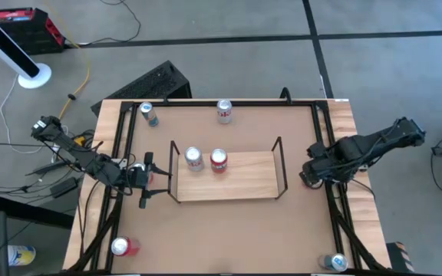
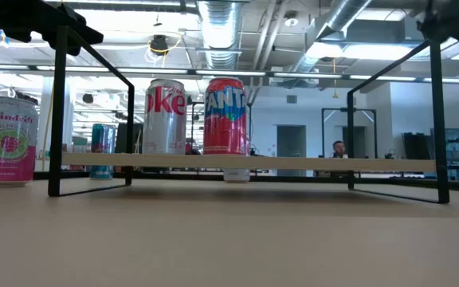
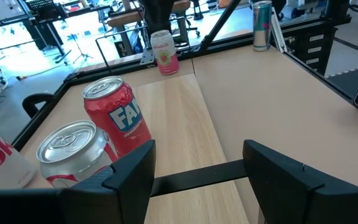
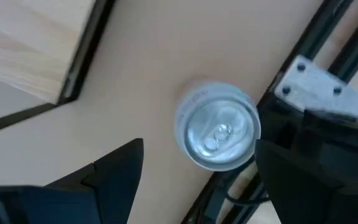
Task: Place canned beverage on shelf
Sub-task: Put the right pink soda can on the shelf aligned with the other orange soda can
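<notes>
Two cans [image 1: 206, 159] are already being carried by the shelf [image 1: 244, 178]; the rest are waiting. A can [image 4: 217, 132] is being hovered over by the released right gripper [image 4: 197, 177], directly beneath it; the left gripper [image 3: 197, 171] is being kept unclenched, empty, facing the shelf

The brown table [image 1: 298, 222] is carrying the shelf [image 1: 244, 180], which is bearing a white cola can [image 1: 193, 159] and a red soda can [image 1: 219, 160] (side by side); six more cans are standing around it.

An open-plan lab or workshop (industrial feel): exposed ceiling ducts [image 2: 221, 20], strip lights, concrete floor [image 1: 229, 54], office chairs.
</notes>
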`<action>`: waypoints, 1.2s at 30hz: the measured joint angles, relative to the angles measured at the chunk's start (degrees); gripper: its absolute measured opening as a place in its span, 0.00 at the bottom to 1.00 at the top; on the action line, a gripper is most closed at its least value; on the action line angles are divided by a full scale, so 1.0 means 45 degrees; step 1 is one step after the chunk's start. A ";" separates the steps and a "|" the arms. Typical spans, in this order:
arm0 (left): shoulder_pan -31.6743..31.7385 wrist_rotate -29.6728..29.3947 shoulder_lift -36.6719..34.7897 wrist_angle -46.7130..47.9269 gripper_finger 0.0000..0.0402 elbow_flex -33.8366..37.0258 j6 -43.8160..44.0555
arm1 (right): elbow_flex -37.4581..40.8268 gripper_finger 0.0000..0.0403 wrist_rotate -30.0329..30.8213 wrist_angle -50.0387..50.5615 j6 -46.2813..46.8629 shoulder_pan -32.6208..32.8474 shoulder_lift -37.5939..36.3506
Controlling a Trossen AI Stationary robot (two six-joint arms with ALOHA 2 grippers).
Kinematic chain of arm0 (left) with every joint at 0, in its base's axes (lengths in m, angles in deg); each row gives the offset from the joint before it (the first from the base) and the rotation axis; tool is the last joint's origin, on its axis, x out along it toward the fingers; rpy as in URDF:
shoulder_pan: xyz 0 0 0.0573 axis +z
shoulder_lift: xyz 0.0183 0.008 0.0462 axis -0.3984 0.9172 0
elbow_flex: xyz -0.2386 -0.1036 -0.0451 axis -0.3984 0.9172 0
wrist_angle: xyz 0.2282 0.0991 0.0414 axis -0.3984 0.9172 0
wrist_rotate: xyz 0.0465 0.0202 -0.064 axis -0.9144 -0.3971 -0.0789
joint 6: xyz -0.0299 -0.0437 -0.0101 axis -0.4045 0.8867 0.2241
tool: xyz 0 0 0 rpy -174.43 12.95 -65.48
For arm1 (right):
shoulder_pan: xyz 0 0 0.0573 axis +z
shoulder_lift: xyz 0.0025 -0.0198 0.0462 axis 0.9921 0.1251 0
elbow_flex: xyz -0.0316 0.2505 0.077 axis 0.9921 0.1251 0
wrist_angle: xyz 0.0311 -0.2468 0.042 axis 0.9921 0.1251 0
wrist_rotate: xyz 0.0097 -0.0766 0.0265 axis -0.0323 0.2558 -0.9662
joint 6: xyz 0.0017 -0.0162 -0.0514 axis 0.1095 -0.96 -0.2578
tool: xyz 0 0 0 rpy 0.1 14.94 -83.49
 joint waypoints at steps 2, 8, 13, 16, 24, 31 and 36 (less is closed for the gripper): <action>0.0000 0.0000 0.0003 0.0000 0.57 0.0000 0.0001 | 0.0348 0.82 -0.0204 0.0036 0.0018 0.0000 -0.0135; 0.0002 0.0000 0.0003 0.0000 0.57 0.0000 0.0001 | 0.0904 0.82 -0.0232 -0.0057 0.0136 0.0000 -0.0310; 0.0000 0.0000 0.0003 0.0000 0.57 0.0000 0.0003 | 0.0969 0.82 -0.0232 -0.0105 0.0141 0.0000 -0.0305; 0.0001 0.0000 0.0003 0.0000 0.57 0.0000 0.0002 | 0.0969 0.82 -0.0232 -0.0135 0.0628 0.0000 -0.0300; 0.0001 0.0000 0.0003 0.0000 0.57 0.0000 0.0000 | 0.0969 0.82 -0.0151 -0.0117 0.1530 0.0000 -0.0292; 0.0000 0.0000 0.0003 0.0000 0.57 0.0000 0.0000 | 0.0969 0.82 0.0115 -0.0130 0.2098 0.0000 -0.0082; 0.0002 0.0000 0.0003 0.0000 0.57 0.0000 0.0000 | 0.0981 0.82 0.0118 -0.0142 0.2136 0.0000 -0.0091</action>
